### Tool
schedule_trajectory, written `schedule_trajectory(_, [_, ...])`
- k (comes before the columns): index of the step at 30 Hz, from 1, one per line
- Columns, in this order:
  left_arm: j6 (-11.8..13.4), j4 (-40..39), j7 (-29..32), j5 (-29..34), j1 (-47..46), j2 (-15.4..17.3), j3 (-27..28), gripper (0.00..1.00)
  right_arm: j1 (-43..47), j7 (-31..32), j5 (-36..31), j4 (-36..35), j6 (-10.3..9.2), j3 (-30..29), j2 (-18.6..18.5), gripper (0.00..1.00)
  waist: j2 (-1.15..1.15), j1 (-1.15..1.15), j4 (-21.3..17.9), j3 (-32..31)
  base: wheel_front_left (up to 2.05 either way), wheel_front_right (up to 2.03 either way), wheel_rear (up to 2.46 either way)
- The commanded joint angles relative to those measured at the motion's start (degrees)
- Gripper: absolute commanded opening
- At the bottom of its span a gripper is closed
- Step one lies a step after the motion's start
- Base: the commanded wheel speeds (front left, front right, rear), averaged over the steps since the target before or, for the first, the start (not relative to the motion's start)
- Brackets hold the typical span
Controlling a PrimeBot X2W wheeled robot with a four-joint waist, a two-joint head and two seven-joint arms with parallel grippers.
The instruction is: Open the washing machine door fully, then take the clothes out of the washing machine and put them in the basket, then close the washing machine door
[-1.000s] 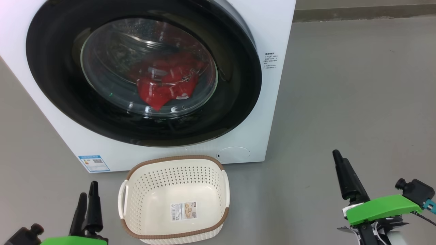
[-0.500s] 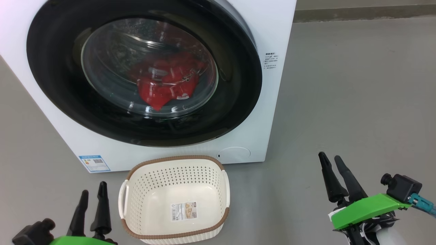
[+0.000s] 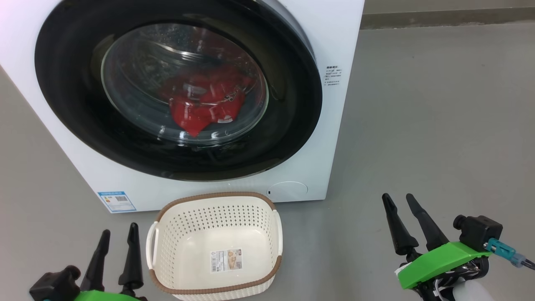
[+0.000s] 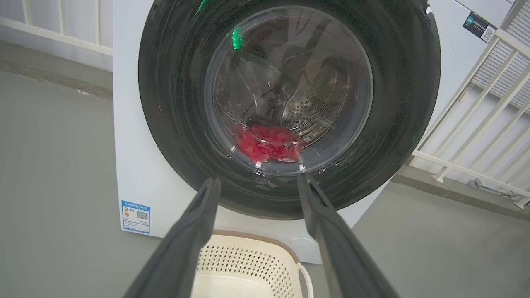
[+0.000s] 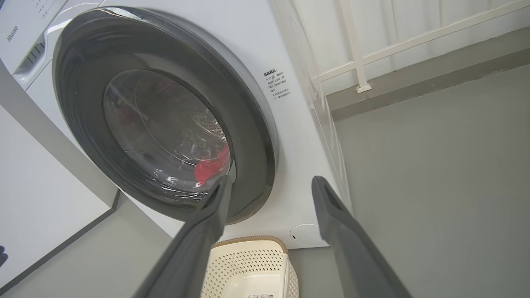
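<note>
The white washing machine point(image 3: 334, 138) stands ahead with its black-rimmed round door point(image 3: 284, 125) lying against its front. Through the glass the red clothes point(image 3: 205, 106) rest low in the drum. The cream basket point(image 3: 215, 246) sits on the floor just before the machine, with only a paper label inside. My left gripper point(image 3: 119, 229) is open at the basket's left, holding nothing. My right gripper point(image 3: 396, 196) is open over bare floor to the basket's right. Looking along the open left gripper point(image 4: 257, 180) I see the door point(image 4: 174, 103) and the clothes point(image 4: 269, 145); along the open right gripper point(image 5: 272, 181), the door point(image 5: 83, 103) and the basket point(image 5: 248, 265).
Grey floor point(image 3: 439, 125) stretches wide to the machine's right. A white railing point(image 4: 476, 124) runs along the wall behind the machine. A white panel point(image 5: 41, 186) stands close on the machine's far side. A blue sticker point(image 3: 116, 200) marks the machine's lower corner.
In the head view my right gripper has slid left and lower, turning so its two fingers show apart. My left gripper has shifted a little right and turned likewise.
</note>
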Motion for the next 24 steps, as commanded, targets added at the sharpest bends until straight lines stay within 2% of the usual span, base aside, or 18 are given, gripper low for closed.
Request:
schedule_trajectory(1, [-0.47,-1.81,-0.93,2.05,-2.36,0.74,1.18,1.0,-2.63,-0.86,-1.8,-0.94,-0.03,1.4,-0.54,1.0,0.0,0.0,0.04,-0.03,0.0,0.0,0.0])
schedule_trajectory(24, [-0.59,-2.15,-4.84,15.67,-2.12,0.3,1.93,1.0,-4.85,-4.71,-17.01,3.9,-0.04,3.44,-1.29,1.0,0.0,0.0,0.21,-0.26,0.0,0.0,0.0])
